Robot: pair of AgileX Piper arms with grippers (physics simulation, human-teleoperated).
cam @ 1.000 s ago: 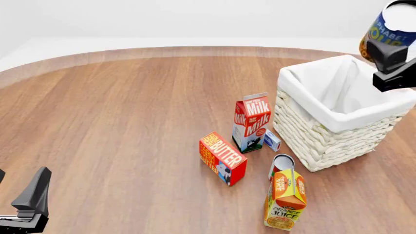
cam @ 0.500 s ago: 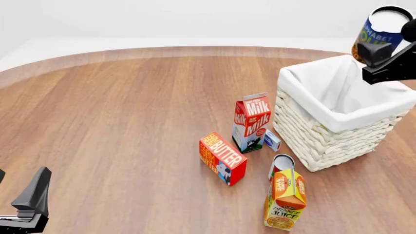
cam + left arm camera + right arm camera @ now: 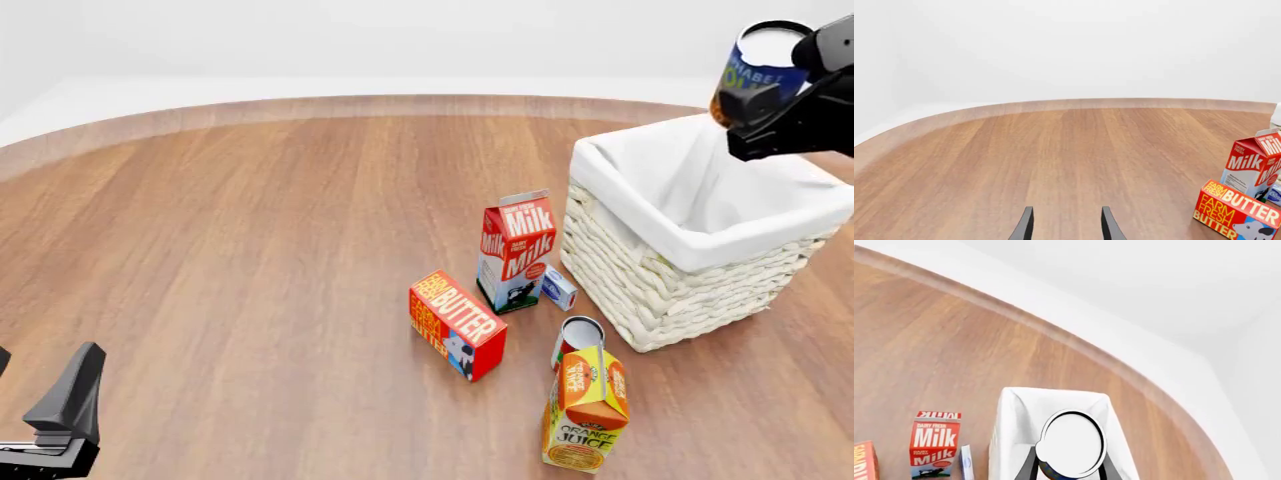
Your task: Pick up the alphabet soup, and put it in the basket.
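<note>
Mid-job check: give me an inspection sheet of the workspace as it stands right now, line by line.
Surface: wooden table, curved far edge, nothing spilled on it.
Job's things: alphabet soup held in the air above the basket, near its far rim; not yet inside.
Clutter: milk carton upright beside the basket; butter box lying in front of it; orange juice carton upright, nearest the camera; red-orange can just behind the juice; small blue-and-white box beside the milk.
Grippers: right gripper shut on the soup; left gripper open, holding nothing, low at the near left.
Cables: nothing seen.
Surroundings: plain white backdrop, nothing else seen.
</note>
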